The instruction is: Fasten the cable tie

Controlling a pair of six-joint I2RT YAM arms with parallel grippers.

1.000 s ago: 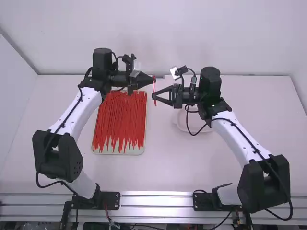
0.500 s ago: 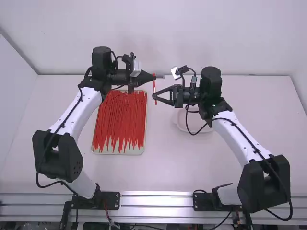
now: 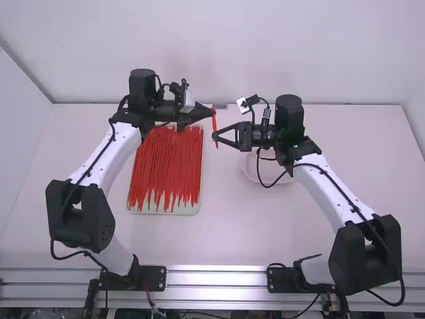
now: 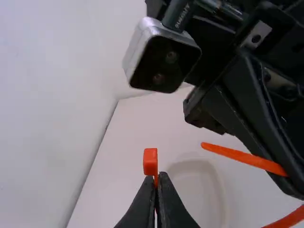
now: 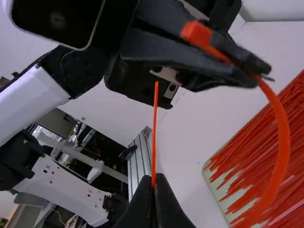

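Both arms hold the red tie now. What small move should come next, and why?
Probably the right end effector should bring the tail tip across to the head. The left end effector pinches the tie beside the head, the tail curves back toward it, but its tip is apart from it.

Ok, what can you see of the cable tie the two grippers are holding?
The cable tie is a thin red-orange strap, plastic by the look, with a square head. It is bent into an arc above the table. The left gripper is shut just below the head, the right gripper on the tail, whose tip is apart from the head: unfastened.
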